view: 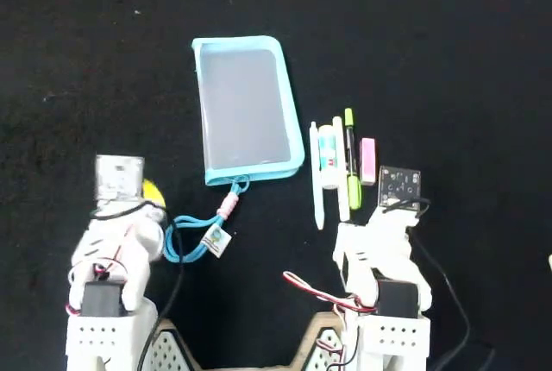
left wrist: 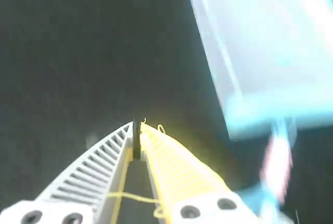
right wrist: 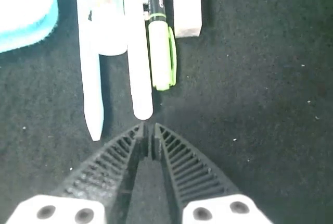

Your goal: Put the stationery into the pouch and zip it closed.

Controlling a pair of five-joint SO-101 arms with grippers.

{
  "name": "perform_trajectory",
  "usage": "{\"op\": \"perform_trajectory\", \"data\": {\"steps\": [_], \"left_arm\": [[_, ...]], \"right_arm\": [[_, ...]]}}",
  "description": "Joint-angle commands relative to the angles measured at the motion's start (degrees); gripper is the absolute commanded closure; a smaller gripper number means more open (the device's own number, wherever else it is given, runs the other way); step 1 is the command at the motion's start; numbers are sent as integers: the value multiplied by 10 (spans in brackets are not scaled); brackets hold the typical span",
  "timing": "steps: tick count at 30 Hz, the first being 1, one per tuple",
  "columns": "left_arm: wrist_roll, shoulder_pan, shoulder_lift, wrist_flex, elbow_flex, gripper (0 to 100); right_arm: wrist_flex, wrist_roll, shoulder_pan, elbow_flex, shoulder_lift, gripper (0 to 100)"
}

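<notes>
Seen from above, the stationery (view: pixel 330 160) lies in a row just right of the pouch (view: pixel 246 112), while the wrist views reveal the left gripper (left wrist: pixel 136 131) and right gripper (right wrist: pixel 149 129), both near the pouch, pinched closed on nothing.

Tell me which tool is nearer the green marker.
Right. The right tool sits just short of the marker; the left tool is on the far side of the pouch.
</notes>
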Motion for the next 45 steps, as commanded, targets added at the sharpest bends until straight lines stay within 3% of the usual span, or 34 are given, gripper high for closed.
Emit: {"op": "perform_trajectory", "data": {"steps": [1,5,8,14,18,22,27,30,39,45], "left_arm": [[5,-31,-5,-169,12,967],[0,-41,-4,-164,12,967],[-49,-73,-5,-151,9,967],[-69,-77,-5,-259,12,970],[6,-75,-4,-174,12,970],[2,-96,-4,-147,12,968],[4,-98,-4,-145,12,968],[3,-98,-4,-145,12,969],[4,-100,-4,-134,12,968],[6,-96,-4,-133,12,967]], "right_arm": [[-20,4,-4,-2,-56,987],[-15,3,-5,-2,-55,987],[5,0,-6,-2,-56,987],[-99,10,-9,-2,-55,986],[-149,183,-25,-2,-54,931],[-194,295,-25,-5,-55,887],[-224,289,-21,-58,-55,904],[-186,238,-33,-129,-55,899],[-91,156,-174,-363,-34,899],[-69,85,-266,-459,138,899]]}}
